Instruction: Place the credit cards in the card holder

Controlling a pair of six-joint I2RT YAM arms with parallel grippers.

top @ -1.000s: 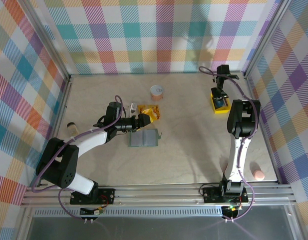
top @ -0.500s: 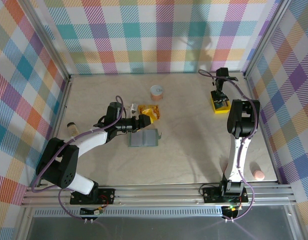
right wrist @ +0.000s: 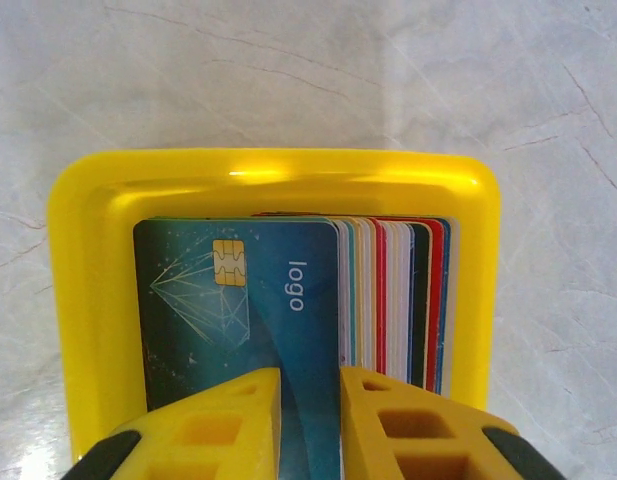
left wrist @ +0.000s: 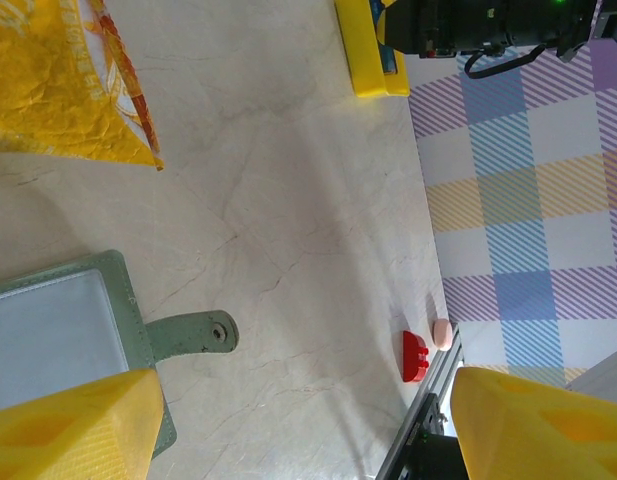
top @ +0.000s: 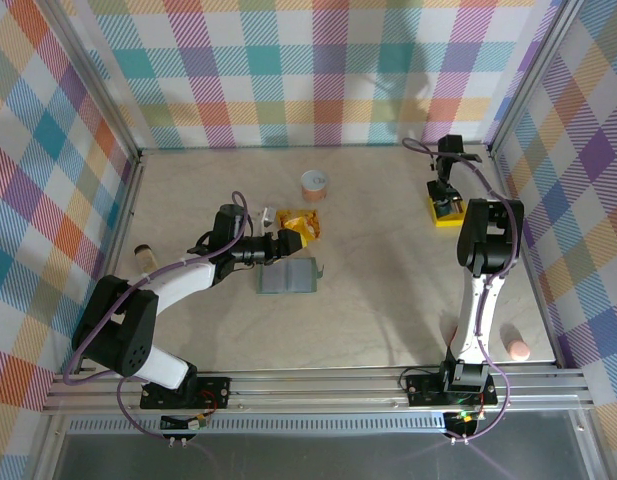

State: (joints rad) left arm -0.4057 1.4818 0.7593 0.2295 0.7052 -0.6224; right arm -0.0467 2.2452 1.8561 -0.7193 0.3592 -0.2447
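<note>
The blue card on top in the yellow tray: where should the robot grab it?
Probably its long edge beside the other cards, coming straight down. The blue card leans face-up on that stack, and the tray wall sits close along its other long edge and far end, so only that edge looks free to pinch.
</note>
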